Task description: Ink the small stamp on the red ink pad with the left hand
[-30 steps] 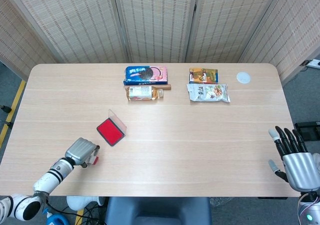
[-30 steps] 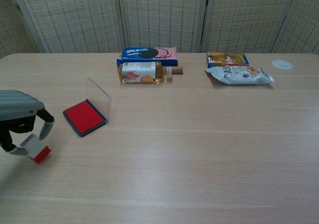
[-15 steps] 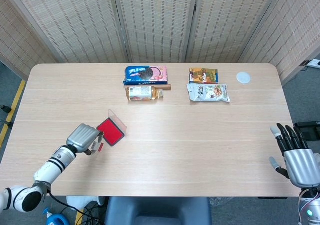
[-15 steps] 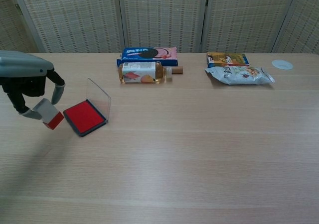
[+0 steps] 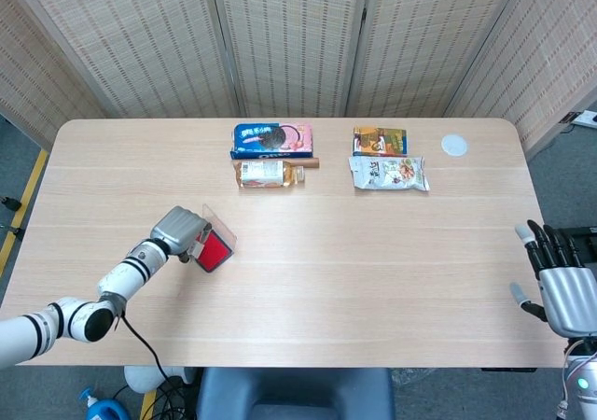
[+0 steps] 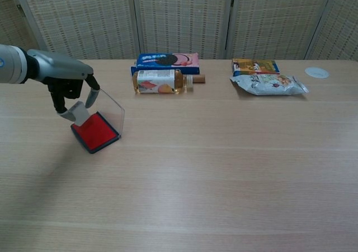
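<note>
Directly below the left robot hand, which pinches the small white block stamp, lies the red ink pad in its dark tray, left of the desk's middle; the right robot hand idles, fingers spread, far off.

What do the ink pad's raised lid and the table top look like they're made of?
The ink pad's lid looks like clear, glossy hard plastic: the table shows straight through it and its edges catch light. The table top looks like light wood or wood-look laminate with a matte finish: straight grain lines and plank seams show, without glare; which of the two cannot be told.
</note>
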Controlling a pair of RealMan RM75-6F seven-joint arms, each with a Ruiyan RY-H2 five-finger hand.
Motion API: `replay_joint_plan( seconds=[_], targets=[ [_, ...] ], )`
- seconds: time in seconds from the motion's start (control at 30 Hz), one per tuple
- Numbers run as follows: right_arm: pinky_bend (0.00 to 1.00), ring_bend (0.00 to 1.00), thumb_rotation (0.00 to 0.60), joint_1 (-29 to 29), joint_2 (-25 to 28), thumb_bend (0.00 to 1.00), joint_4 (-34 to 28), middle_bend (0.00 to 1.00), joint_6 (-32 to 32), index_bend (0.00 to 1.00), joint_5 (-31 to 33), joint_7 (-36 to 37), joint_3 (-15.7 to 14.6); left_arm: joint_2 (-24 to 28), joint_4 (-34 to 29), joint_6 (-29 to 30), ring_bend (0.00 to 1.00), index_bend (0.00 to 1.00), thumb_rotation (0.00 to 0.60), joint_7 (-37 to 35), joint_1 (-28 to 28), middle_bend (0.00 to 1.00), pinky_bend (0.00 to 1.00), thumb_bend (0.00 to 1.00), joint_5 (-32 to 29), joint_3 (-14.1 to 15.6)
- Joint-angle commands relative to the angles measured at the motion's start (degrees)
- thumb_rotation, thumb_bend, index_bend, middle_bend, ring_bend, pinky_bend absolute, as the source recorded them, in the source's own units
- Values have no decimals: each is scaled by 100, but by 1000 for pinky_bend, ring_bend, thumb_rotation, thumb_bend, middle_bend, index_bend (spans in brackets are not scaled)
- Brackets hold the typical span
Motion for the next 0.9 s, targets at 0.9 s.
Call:
replay_joint_plan(
  seconds=[0.9],
  targets=[
    [0,0,600,51,141,294,51,0,-94,0,130,331,18,-825,1112,-441,1000,721,600,-364,-781,1000,947,413,-458,527]
  ],
)
